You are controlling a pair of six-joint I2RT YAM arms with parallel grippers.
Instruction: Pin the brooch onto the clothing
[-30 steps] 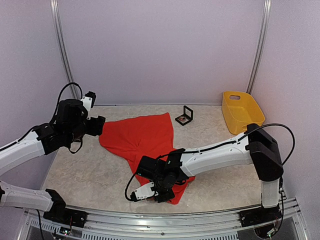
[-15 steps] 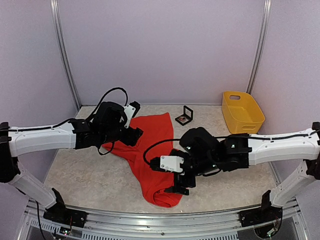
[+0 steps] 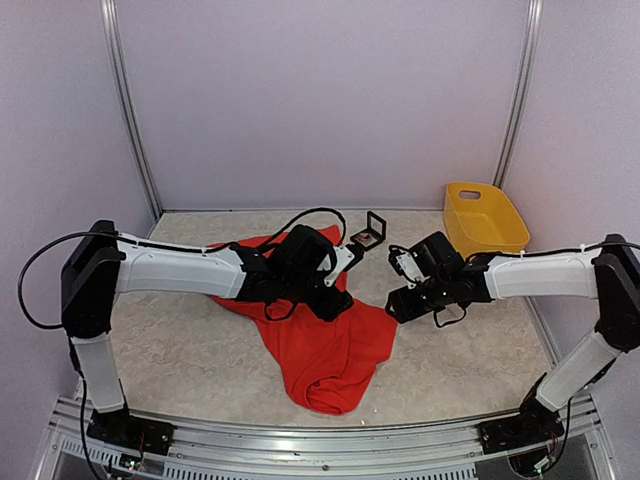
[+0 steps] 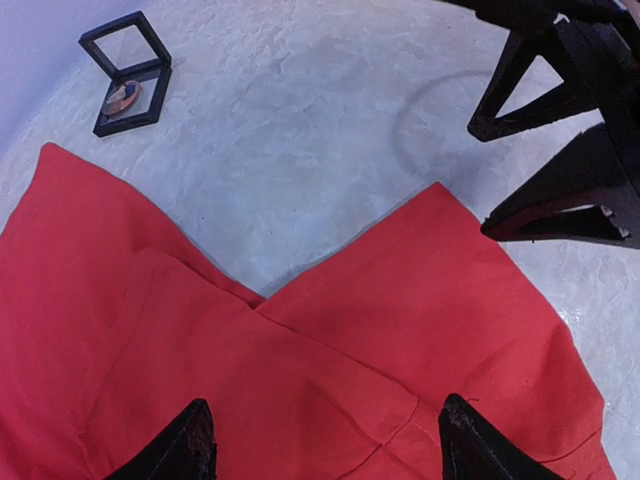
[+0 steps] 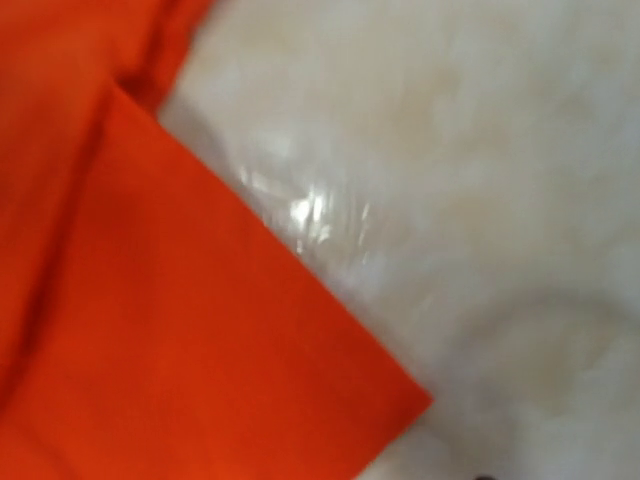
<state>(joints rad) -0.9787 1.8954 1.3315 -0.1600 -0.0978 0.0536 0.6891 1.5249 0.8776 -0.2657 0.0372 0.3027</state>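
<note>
Left arm (image 3: 180, 270) reaches in low from the left, wrist over the far half of the red T-shirt (image 3: 320, 350). Left jaws: wide, nothing between them. My 2 fingertips (image 4: 195, 445) straddle red cloth, and I cannot tell whether they touch it. The shirt lies crumpled mid-tabletop (image 3: 170, 350), folded over itself. Its long axis runs from the far left toward the near edge, and 1 flap is spread out to the right. No pin on it that I can see, so the pinning is not yet begun. Just beyond the shirt's far edge, on bare surface, an open black case (image 3: 371, 232) stands with its lid raised. The brooch (image 4: 122, 95) lies in its base, small and orange-brown, detail too fine to read. From the left jaws it lies ahead and off to the left in the wrist view. Seen from above, it is farther back than both wrists and between them. By my reckoning neither arm is clearly nearer. Whichever goes must turn away from the cloth and reach toward the back wall. Right arm (image 3: 540, 272) comes in from the right. Right jaws: parted and empty, at the edge of the right flap. The left wrist view shows the 2 fingers (image 4: 590, 170) with bare tabletop between them. Right wrist view is blurred, showing only a shirt corner and pale surface. Yellow bin (image 3: 487, 225) sits at far right, well apart from everything.
</note>
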